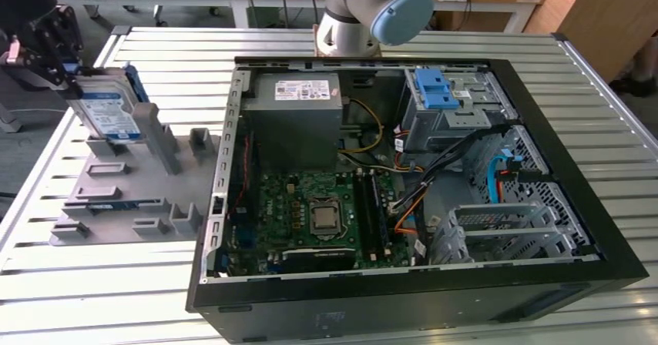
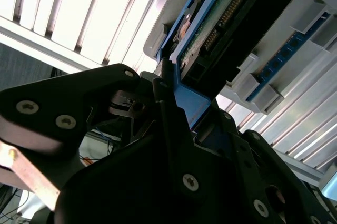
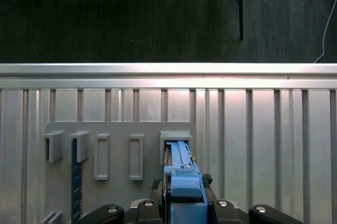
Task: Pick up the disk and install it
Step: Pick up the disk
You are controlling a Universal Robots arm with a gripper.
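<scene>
The disk (image 1: pixel 106 108) is a silver hard drive with a blue-and-white label and blue side rails. It stands on edge at the exterior view's left, over the grey holder fixture (image 1: pixel 144 199). My gripper (image 1: pixel 72 77) is shut on its upper end. In the first wrist view the disk (image 3: pixel 180 163) shows edge-on, its far end at a slot of the fixture (image 3: pixel 121 129); whether it still rests in the slot I cannot tell. In the second wrist view the gripper (image 2: pixel 176 111) clamps the disk's blue rail, with the disk's circuit board (image 2: pixel 221 19) beyond.
An open black computer case (image 1: pixel 575 279) lies at the exterior view's right, with a motherboard (image 1: pixel 319 214), a grey power supply (image 1: pixel 298 114), a blue latch bracket (image 1: pixel 448 95) and a drive cage (image 1: pixel 504 229). A blue memory stick (image 1: pixel 113 204) lies in the fixture. The slatted metal table (image 1: pixel 92 283) carries everything.
</scene>
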